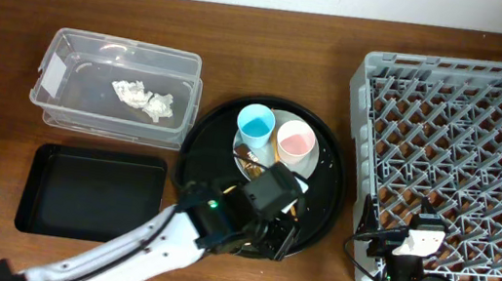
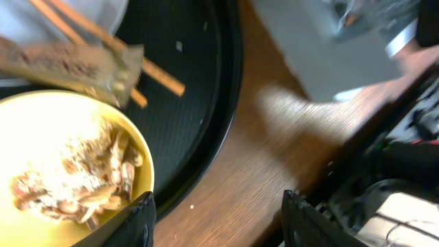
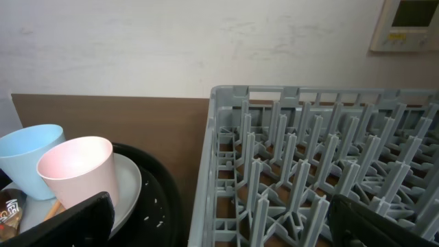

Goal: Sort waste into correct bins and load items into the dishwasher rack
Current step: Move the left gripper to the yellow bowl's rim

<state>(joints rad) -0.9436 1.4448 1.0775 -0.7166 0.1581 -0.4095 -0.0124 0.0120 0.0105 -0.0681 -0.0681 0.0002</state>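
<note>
We have only the tissue in the clear tub; wrapper, bowl of scraps, blue cup, pink cup, plate and chopsticks sit on the round tray, rack empty. The left gripper is open at the bowl rim, the right gripper open beside the rack.

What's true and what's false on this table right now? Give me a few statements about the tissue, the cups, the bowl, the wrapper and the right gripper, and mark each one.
1. The crumpled tissue lies in the clear tub. True.
2. The pink cup stands in the dishwasher rack. False: it stands on the plate, beside the blue cup.
3. The yellow bowl holds food scraps. True.
4. The foil wrapper lies in the flat black tray. False: it lies by the chopsticks.
5. The right gripper holds the blue cup. False: it is open and holds nothing.
</note>
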